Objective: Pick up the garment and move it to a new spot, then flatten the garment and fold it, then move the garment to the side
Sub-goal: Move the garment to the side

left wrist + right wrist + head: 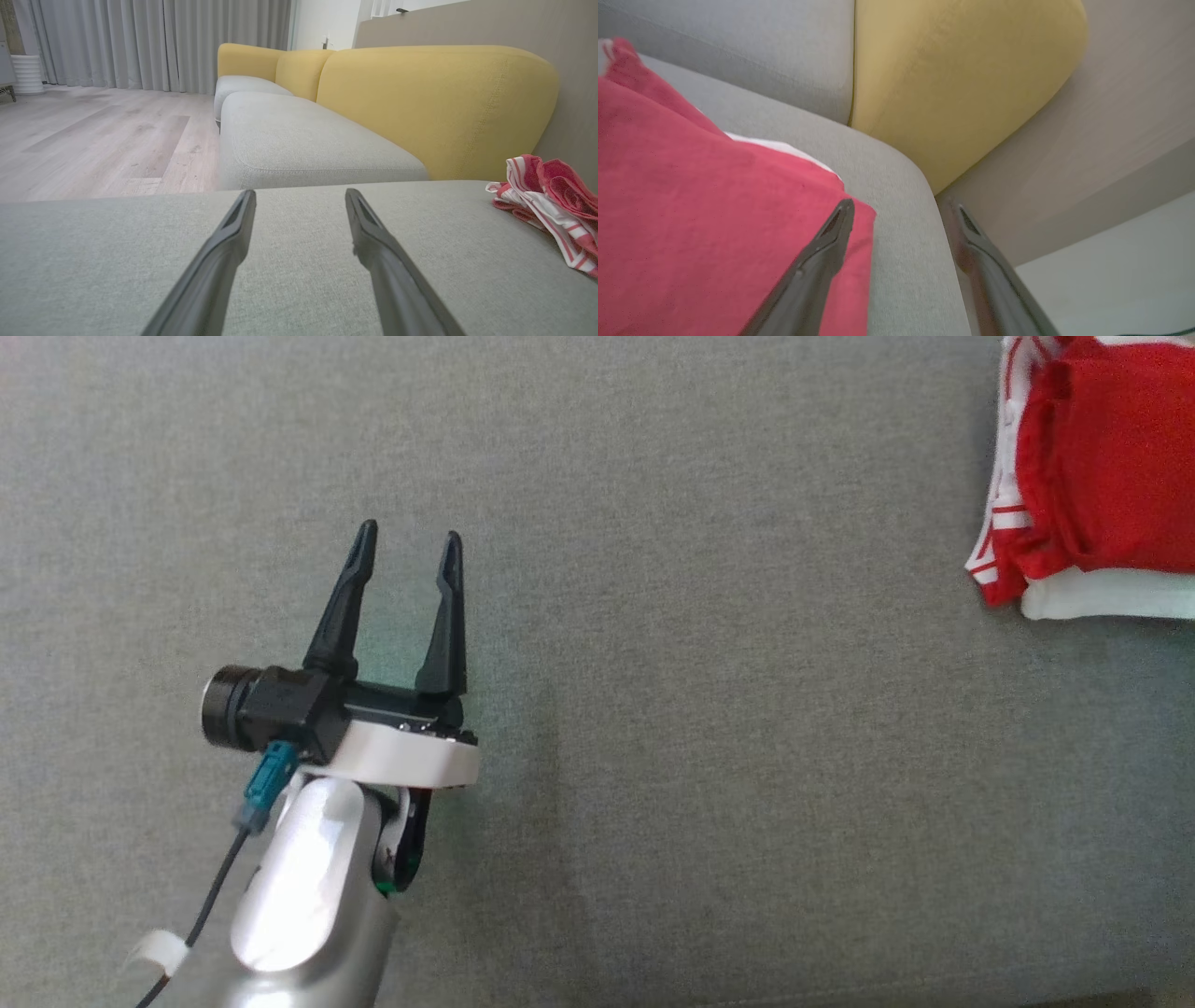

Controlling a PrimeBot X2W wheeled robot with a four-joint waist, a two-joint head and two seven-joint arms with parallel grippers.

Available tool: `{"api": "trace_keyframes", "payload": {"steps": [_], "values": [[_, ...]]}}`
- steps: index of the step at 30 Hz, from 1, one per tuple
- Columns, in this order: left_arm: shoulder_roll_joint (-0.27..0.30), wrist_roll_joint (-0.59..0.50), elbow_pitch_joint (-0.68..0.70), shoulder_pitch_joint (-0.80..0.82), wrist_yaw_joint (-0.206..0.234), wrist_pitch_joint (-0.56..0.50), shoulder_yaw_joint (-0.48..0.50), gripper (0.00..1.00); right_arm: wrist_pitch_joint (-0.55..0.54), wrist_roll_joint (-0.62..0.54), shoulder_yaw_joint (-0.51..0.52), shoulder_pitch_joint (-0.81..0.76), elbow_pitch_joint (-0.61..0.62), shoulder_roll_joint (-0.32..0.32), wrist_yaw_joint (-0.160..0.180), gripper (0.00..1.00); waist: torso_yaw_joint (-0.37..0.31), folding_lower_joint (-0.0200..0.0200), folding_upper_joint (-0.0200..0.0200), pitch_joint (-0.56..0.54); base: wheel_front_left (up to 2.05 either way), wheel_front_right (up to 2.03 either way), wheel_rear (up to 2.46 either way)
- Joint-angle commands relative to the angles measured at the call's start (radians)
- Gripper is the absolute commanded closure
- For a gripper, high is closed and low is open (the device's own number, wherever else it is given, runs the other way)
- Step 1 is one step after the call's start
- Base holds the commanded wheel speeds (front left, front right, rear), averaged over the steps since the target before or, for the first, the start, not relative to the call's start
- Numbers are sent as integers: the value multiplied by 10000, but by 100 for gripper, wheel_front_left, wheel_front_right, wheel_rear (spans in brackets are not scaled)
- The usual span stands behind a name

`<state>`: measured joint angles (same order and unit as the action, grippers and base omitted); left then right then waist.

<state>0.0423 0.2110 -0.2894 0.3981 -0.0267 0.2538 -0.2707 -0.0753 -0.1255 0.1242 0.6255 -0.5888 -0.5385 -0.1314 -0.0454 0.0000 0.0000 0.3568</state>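
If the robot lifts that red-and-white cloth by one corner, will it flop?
Probably: the garment is soft cloth, lying in loose folds on the grey cushion, so it would likely droop and unfold. It looks thin, so probably light.

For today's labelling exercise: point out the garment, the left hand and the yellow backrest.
garment (1102, 476), head view, red top layer.
left hand (411, 532), head view, midway between its fingertips.
yellow backrest (434, 107), left wrist view, its front face.
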Motion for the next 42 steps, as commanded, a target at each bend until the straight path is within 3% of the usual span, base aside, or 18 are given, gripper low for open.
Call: {"api": "trace_keyframes", "payload": {"steps": [1, 8, 9, 16, 21, 29, 33, 42], "values": [[81, -30, 283, 91, 15, 80, 382, 0, 93, -70, 39, 234, 566, -44, 7, 0, -33, 0, 0, -250, 0, 0, 0], [81, 181, 324, -404, 164, 80, 597, 0, 315, 1, 95, -315, 2219, 1555, 7, 0, 46, 0, 0, -1514, 0, 0, 0], [81, 181, 324, -404, 164, 80, 597, 0, 315, 1, 95, -315, 2219, 1555, 7, 0, 46, 0, 0, -1514, 0, 0, 0], [80, 277, 492, -1037, 391, 80, 710, 0, 719, 823, -148, -1542, 3923, 3374, 7, 0, 284, 0, 0, -2501, 0, 0, 0], [80, 303, 478, -1643, 409, 80, 856, 0, 1309, 1238, -41, -2571, 4347, 4670, 7, 0, 379, 0, 0, -3014, 0, 0, 0], [80, 206, 632, -2540, 420, 80, 959, 0, 2715, 2762, -749, -4350, 3253, 4878, 7, 0, 489, 0, 0, -3538, 0, 0, 0], [80, 777, 357, -2793, 688, 80, 1023, 0, 3211, 2712, -959, -4901, 2777, 4880, 7, 0, 475, 0, 0, -3626, 0, 0, 0], [80, 906, 346, -2957, 521, 80, 1098, 0, 3365, 2936, -984, -5274, 2474, 4882, 7, 0, 447, 0, 0, -3696, 0, 0, 0]]}}
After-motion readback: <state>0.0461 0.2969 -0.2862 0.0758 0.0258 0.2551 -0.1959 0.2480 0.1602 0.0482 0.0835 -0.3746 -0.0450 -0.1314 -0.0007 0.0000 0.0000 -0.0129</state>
